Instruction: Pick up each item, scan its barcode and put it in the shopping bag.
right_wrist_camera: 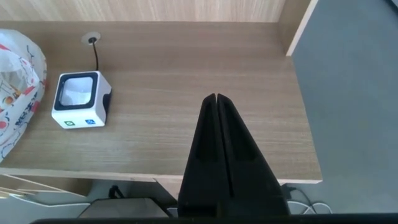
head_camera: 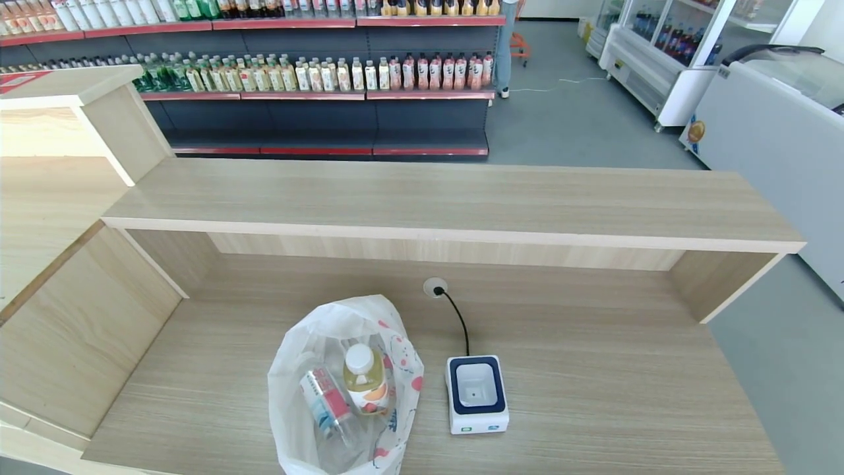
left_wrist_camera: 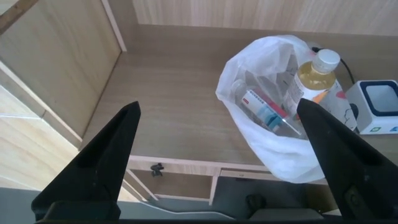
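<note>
A white plastic shopping bag [head_camera: 395, 343] stands open on the wooden counter, and in it a yellow drink bottle [head_camera: 364, 379] with a white cap and a clear bottle [head_camera: 326, 399] with a red and blue label. The same bag [left_wrist_camera: 249, 68] and bottles [left_wrist_camera: 316, 74] show in the left wrist view. A white and blue barcode scanner [head_camera: 477, 394] sits just right of the bag, its cable running to a hole in the counter. My left gripper [left_wrist_camera: 217, 134] is open, held back over the counter's near left edge. My right gripper [right_wrist_camera: 216, 102] is shut and empty, over the counter right of the scanner [right_wrist_camera: 79, 99].
A raised wooden ledge [head_camera: 448, 204] runs along the back of the counter, with side walls [head_camera: 92, 323] at left and right. Shelves of bottles [head_camera: 316, 72] and chest freezers [head_camera: 771, 125] stand beyond. Bare counter [head_camera: 613, 382] lies right of the scanner.
</note>
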Available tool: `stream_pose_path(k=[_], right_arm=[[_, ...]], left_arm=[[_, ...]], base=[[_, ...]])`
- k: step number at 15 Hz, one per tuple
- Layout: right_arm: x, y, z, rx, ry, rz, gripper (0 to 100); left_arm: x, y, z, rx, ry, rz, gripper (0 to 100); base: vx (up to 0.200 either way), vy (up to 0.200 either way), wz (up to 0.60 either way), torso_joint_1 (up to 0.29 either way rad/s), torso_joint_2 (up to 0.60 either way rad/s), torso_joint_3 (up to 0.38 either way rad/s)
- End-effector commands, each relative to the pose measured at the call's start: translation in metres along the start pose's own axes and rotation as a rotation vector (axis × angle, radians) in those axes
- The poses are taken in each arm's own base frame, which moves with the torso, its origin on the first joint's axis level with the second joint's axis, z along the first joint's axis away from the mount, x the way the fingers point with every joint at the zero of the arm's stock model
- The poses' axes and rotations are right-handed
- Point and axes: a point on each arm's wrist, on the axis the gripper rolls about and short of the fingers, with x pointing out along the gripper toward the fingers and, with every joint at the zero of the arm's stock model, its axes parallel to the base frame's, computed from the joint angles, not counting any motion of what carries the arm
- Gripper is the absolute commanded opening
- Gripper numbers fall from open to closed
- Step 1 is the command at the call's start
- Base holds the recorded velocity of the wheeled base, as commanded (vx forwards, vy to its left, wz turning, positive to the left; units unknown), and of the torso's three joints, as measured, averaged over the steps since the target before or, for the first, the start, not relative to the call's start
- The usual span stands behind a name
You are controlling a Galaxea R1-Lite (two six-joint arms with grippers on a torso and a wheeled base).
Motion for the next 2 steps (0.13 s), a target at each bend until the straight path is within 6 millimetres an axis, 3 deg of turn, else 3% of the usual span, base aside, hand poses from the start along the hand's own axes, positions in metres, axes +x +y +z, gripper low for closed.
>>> stream_pose_path(k=[1,2], right_arm=[[0.0002,0.0000,0.0000,-0.002,0.002,0.000,0],[0.0002,0.0000,0.0000,-0.005,0.002,0.002,0]], left_arm=[[0.0000,0.0000,0.0000,0.000,0.000,0.001,100],[0.0000,0.0000,0.0000,0.000,0.000,0.001,100]], base=[[0.000,0.000,0.00,0.000,0.00,0.000],[0.000,0.000,0.00,0.000,0.00,0.000]])
